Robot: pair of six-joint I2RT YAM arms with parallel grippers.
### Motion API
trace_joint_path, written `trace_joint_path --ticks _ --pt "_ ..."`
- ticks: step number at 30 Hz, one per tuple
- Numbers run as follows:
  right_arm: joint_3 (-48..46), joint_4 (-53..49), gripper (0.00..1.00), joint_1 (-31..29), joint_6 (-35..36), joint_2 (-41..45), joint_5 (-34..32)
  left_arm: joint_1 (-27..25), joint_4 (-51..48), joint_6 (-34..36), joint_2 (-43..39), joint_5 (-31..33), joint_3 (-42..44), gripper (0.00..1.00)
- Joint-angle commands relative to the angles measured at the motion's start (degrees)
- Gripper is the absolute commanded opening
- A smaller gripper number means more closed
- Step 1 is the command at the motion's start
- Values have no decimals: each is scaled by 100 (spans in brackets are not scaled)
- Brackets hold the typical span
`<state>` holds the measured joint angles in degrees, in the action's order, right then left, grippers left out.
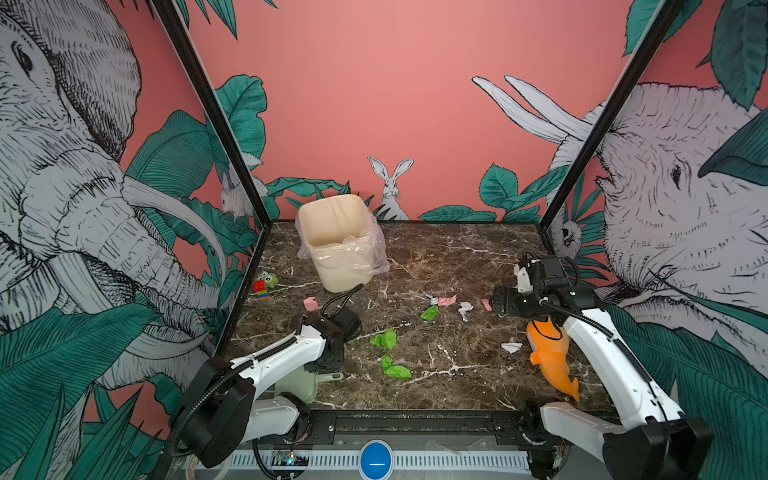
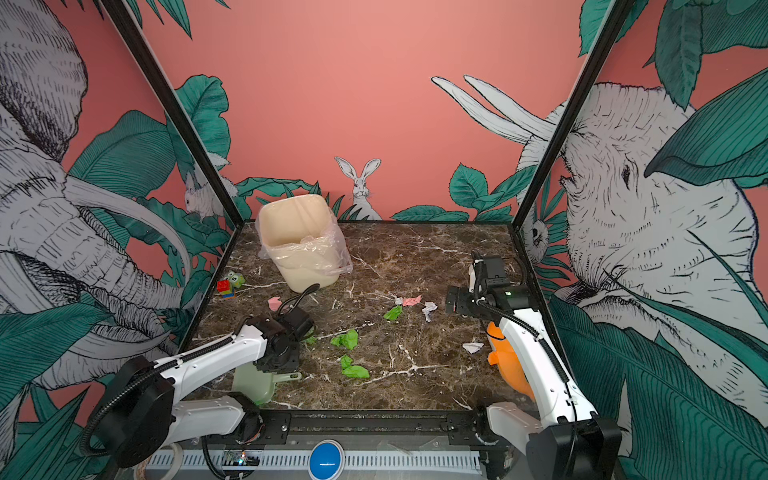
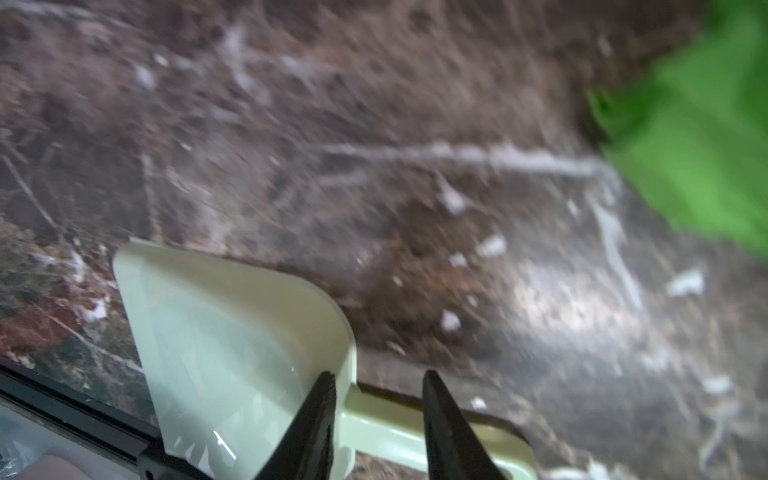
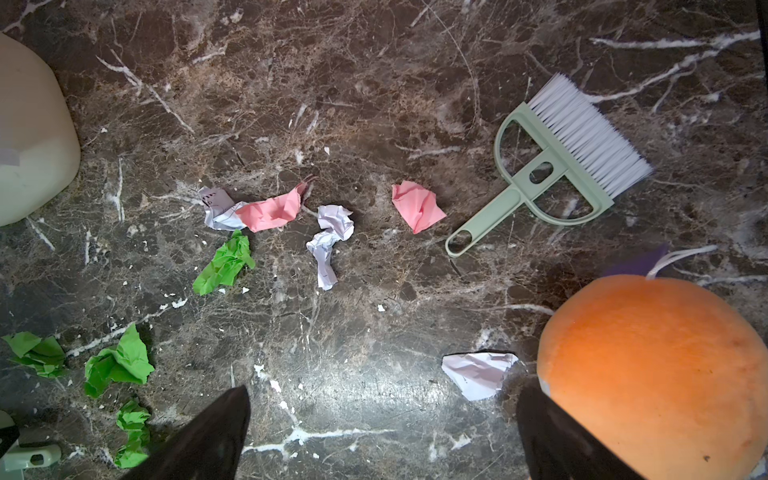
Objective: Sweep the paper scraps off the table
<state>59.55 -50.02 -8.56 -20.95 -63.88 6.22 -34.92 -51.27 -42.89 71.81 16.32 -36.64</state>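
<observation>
Several paper scraps lie on the table: green ones, pink ones and white ones. My left gripper hangs low over the pale green dustpan at the front left. Its jaws stand part way apart, and the handle runs under both fingers with no grip showing. A green scrap lies beyond it. My right gripper hovers wide open and empty above the right side. A white scrap lies under it, and the pale green brush a little beyond.
A cream bin lined with a clear bag stands at the back left. Toy blocks sit by the left wall. An orange fish toy lies under my right arm, close to one finger. A black frame edges the front.
</observation>
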Motion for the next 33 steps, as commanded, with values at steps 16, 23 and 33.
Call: trace_joint_path --ticks 16,23,33 --pt "179 -279 99 30 328 101 142 -59 -1029 -3648 -1270 -1635 -365 76" --pt "112 -143 99 28 285 210 263 -60 -1052 -5462 -2182 -1412 305 73" --pt "105 -83 99 30 245 245 239 -59 -919 -6626 -1971 -1182 586 71"
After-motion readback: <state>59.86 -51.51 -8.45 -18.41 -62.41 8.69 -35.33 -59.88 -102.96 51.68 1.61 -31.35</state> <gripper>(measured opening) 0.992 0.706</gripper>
